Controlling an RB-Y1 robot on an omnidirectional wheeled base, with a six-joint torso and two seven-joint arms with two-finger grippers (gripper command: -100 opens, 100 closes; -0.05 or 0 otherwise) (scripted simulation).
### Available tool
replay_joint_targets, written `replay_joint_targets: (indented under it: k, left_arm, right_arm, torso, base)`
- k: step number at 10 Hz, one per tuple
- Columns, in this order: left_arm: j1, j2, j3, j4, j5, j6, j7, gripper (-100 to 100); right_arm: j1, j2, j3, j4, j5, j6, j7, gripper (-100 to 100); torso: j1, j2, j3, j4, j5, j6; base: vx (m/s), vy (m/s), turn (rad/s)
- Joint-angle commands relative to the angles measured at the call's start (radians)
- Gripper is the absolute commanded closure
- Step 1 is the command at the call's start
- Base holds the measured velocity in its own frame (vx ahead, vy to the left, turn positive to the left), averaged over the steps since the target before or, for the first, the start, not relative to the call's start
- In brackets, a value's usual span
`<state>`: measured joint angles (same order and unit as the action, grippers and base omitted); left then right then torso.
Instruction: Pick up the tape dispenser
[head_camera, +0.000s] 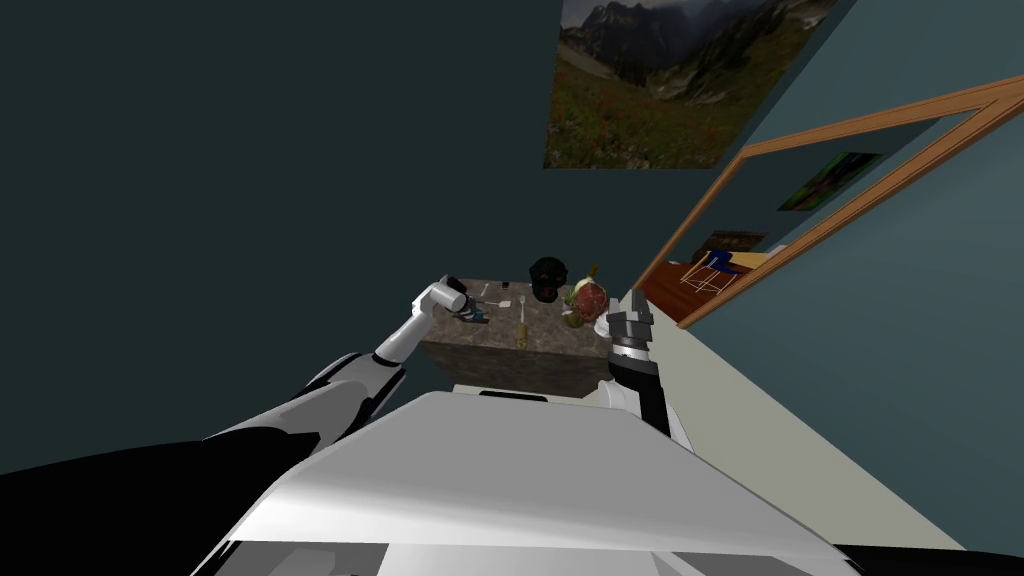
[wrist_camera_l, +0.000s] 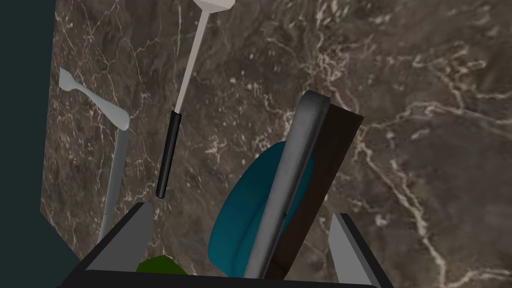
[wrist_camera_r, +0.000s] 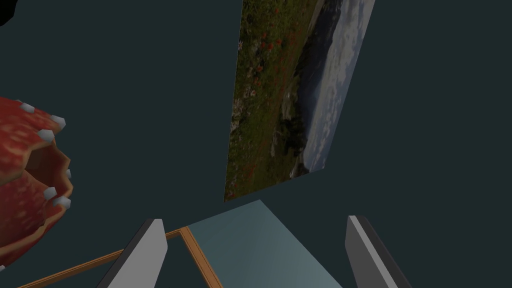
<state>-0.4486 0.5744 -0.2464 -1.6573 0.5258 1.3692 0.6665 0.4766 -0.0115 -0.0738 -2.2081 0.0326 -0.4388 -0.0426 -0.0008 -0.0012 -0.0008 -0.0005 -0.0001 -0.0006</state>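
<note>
Marble tabletop (wrist_camera_l: 425, 75), tape dispenser (wrist_camera_l: 240, 215) near edge

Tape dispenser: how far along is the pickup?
Approach is still under way: the left gripper is over the table with the tape dispenser not yet between its open fingers. Nothing is gripped yet. To do: finish the approach, shut on it and lift. The right gripper is open and idle.

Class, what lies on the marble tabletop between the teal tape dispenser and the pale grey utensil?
A slim white utensil with a black handle, between teal tape dispenser and pale grey utensil, in the left wrist view.
</note>
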Motion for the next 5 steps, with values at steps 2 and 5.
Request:
replay_joint_targets:
  k: [2,5]
  left_arm:
    - [-0.023,0.026,-0.003,0.03,0.012,0.064,0.022,-100]
    - [-0.034,0.034,-0.006,0.045,0.015,0.082,0.03,-100]
  right_arm:
    - [0.0,0.0,0.0,0.0,0.0,0.0,0.0,0]
    - [0.0,0.0,0.0,0.0,0.0,0.0,0.0,0]
  torso:
    - [0.0,0.0,0.0,0.0,0.0,0.0]
    - [0.0,0.001,0.0,0.0,0.0,0.0]
  base:
    - [0.024,-0.013,0.004]
    - [0.012,-0.009,0.005]
